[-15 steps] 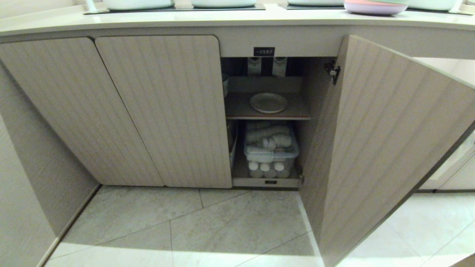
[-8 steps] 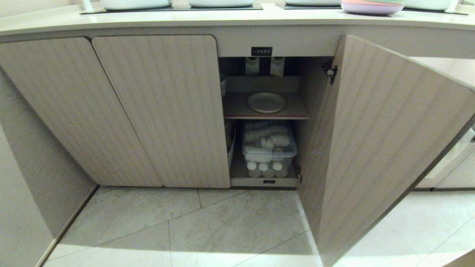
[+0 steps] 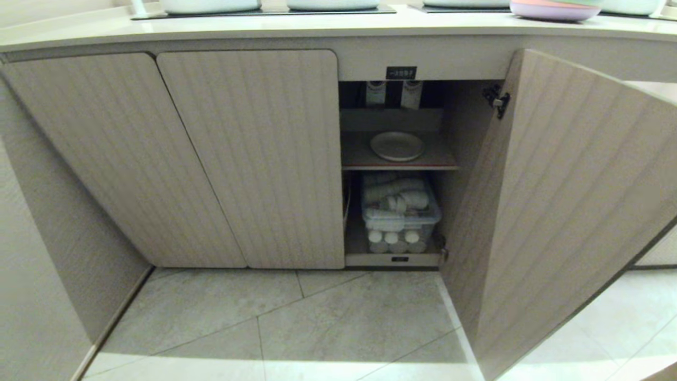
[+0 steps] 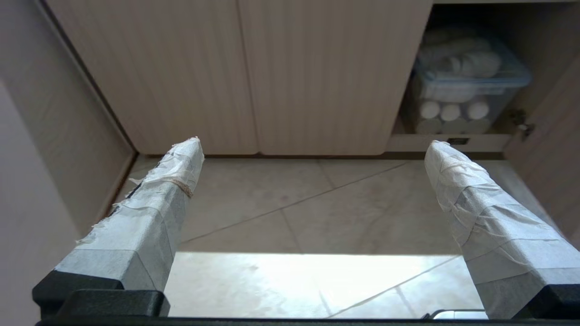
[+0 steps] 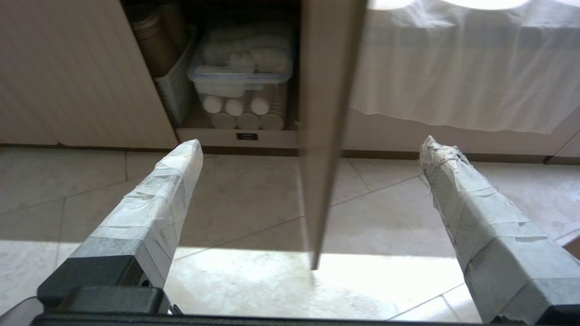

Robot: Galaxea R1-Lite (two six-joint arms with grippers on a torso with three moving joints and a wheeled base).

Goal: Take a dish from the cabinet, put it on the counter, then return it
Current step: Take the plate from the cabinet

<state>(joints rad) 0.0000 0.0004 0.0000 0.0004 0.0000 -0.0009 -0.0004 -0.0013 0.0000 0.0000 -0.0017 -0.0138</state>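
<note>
Whole head view shifted since a second ago: cabinet opening and dish now sit further toward the right of the picture, so a camera move with the base, not a move of the things. Nothing inside rearranged.

Dish (image 3: 397, 146) lying flat on the inner shelf (image 3: 359, 156) of the cabinet (image 3: 254, 159), under the small black label (image 3: 401, 73), not yet taken. Ribbed door (image 3: 571, 201) swung wide, presumably to leave the shelf reachable. Counter (image 3: 338, 26) above, carrying stacked pastel plates (image 3: 552, 9) at its right end.

Left gripper (image 4: 312, 149) spread wide and empty, taped fingertips (image 4: 183, 158) hanging low over the floor tiles (image 4: 290, 213); closed doors straight beyond the jaws, clear lidded box (image 4: 466, 81) of rolled cloths beyond the right-hand finger. Dish not visible from here.

Right gripper (image 5: 312, 149) likewise fully parted, holding nothing; door edge (image 5: 324, 136) standing between the two fingers further out, white basket (image 5: 174, 86) and box (image 5: 244, 68) beyond the left-hand finger, white drape (image 5: 453, 63) beyond the other.

Both arms low and well short of the shelf: likely an approach stage, with lining-up needed before any reach.
</note>
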